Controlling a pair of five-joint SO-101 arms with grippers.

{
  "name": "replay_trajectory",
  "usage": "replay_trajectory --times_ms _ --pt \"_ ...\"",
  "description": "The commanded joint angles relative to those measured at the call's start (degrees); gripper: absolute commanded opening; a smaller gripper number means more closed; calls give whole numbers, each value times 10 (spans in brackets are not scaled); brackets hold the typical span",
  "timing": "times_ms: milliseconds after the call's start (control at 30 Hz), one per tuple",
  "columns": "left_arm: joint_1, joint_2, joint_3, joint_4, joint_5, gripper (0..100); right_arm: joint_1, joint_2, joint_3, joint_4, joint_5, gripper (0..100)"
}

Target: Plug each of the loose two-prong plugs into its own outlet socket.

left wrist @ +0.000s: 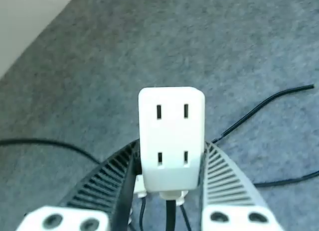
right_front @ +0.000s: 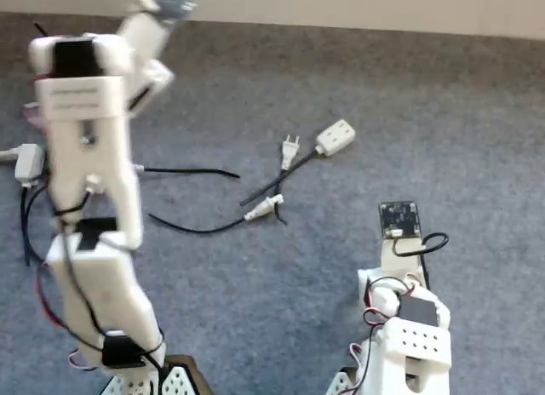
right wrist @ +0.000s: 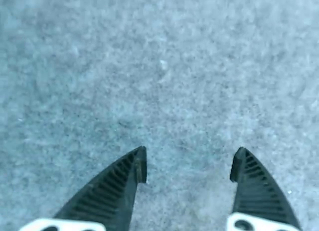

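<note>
Plugs [right_front: 290,147] lie nearer the right gripper [right wrist: 189,164], which is spread. The left gripper [left wrist: 170,149] pinches a white outlet socket [left wrist: 171,121].

The desk [left wrist: 239,37] wears a grey cloth, matt and fuzzy like felt. The socket [left wrist: 171,141] is smooth white plastic with a slight sheen. The fingers [left wrist: 113,176] beside it are black ribbed plastic, and the cord [left wrist: 264,104] near it looks smooth and rubbery.
</note>
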State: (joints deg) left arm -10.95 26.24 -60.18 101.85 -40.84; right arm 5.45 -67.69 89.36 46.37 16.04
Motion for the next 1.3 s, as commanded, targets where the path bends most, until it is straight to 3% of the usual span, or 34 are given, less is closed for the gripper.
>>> replay_trajectory --times_ms 0,200,300,433,567,733,967,1167,1267 --pt "-24 -142 184 6 -54 22 -7 -7 -8 -13 -4 267" --pt "60 -335 538 4 -84 21 -38 -4 -1 -12 -4 267" --pt "117 -444 705 -4 -157 21 -39 -4 9 -12 -4 267" --pt "155 -555 943 -120 -187 21 -40 -4 11 -12 -3 267" --pt "166 -577 1104 -244 -189 22 -41 -4 11 -12 -3 267" --pt "167 -542 1178 -316 -224 22 -41 -4 11 -12 -3 267" --pt "177 -448 1185 -378 -221 34 -41 -4 11 -12 -3 267" --pt "218 -427 1176 -379 -193 275 -41 -4 11 -12 -3 267" --pt "219 -454 1133 -363 -169 347 -41 -4 12 -12 18 267"
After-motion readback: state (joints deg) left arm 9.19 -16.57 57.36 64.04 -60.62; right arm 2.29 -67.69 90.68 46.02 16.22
